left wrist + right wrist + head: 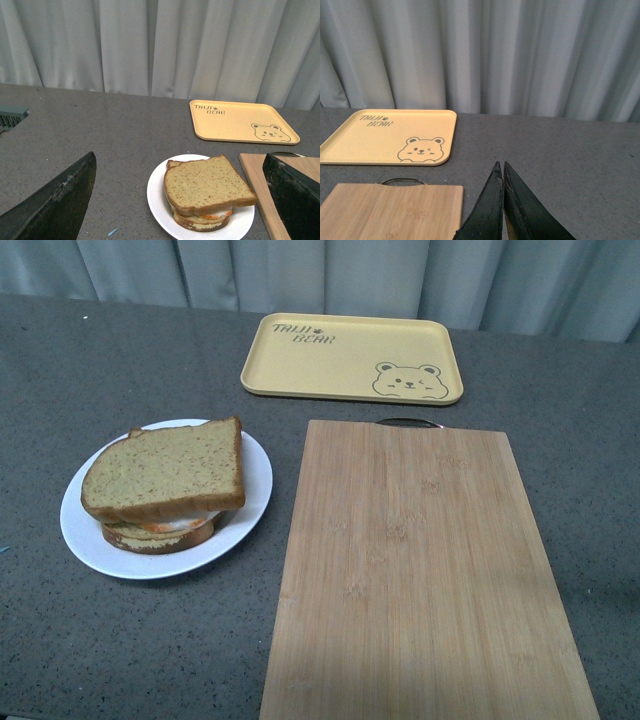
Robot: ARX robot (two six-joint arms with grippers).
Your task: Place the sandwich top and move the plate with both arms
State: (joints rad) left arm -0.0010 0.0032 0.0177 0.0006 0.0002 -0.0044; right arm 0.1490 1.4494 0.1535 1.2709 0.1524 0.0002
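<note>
1. The left gripper [178, 156] has its fingers spread wide and holds nothing. The right gripper [501, 167] has its fingers pressed together and holds nothing.
2. A wooden cutting board [420, 570] fills the lower right of the front view.
3. Just left of it sits the plate [252, 502]. The sandwich top [165, 472] lies flat on the sandwich there. Its long side runs left to right, with the right end a bit higher.
4. The yellow bear tray [352, 357] lies at the top middle.
</note>
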